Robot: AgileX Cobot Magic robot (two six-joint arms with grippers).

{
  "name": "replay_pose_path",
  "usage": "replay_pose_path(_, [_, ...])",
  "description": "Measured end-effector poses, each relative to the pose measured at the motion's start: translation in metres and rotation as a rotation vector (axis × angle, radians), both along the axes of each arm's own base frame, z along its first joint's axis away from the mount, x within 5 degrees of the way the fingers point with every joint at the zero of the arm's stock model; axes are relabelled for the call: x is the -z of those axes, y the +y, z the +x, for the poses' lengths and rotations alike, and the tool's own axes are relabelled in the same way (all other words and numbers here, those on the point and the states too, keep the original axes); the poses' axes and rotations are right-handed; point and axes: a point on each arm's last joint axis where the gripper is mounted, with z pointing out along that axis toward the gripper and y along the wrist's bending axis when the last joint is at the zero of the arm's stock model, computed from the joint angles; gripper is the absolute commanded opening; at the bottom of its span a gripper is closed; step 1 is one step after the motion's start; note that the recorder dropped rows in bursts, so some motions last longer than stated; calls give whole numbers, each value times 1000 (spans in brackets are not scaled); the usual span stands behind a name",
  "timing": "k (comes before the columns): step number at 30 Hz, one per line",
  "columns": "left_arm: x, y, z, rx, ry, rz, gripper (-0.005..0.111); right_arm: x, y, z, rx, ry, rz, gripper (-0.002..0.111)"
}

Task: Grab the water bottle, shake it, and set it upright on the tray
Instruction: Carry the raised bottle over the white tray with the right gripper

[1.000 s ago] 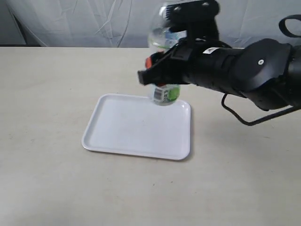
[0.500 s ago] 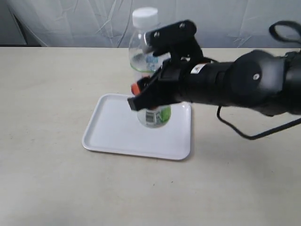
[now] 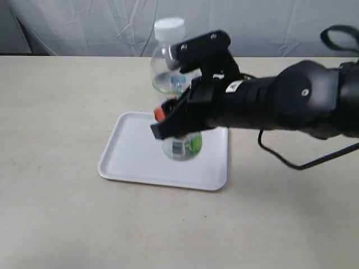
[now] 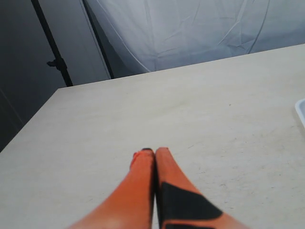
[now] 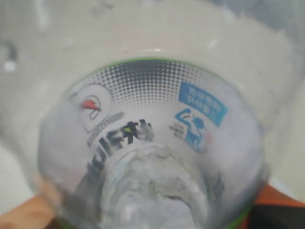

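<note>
The water bottle (image 3: 167, 67), clear with a white cap and a green and white label, stands upright in my right gripper (image 3: 173, 122), which is shut on its middle. Its base (image 3: 182, 149) is at the right half of the white tray (image 3: 134, 158); whether it touches the tray cannot be told. In the right wrist view the bottle (image 5: 152, 138) fills the picture, with orange fingers (image 5: 279, 198) at either side. My left gripper (image 4: 155, 153) is shut on nothing, above bare table, and does not show in the exterior view.
The tray lies in the middle of a beige table (image 3: 56, 213). A white cloth backdrop (image 3: 84, 25) hangs behind the far edge. The right arm (image 3: 280, 103) and its cable reach in over the table's right side. The tray's corner (image 4: 301, 110) shows in the left wrist view.
The right gripper has carried the bottle down and slightly left, from raised and blurred above the tray's far edge to upright with its base at the right half of the tray, touching it or not.
</note>
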Motion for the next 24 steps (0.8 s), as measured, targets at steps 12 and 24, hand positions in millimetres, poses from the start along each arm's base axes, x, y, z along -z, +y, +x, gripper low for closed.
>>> replay_pose_path(12, [0,0,0,0,0,0,0,11,0,5,14,-28,-31,-1])
replay_pose_path(24, [0,0,0,0,0,0,0,10,-4,12,-2,-110,-77,-1])
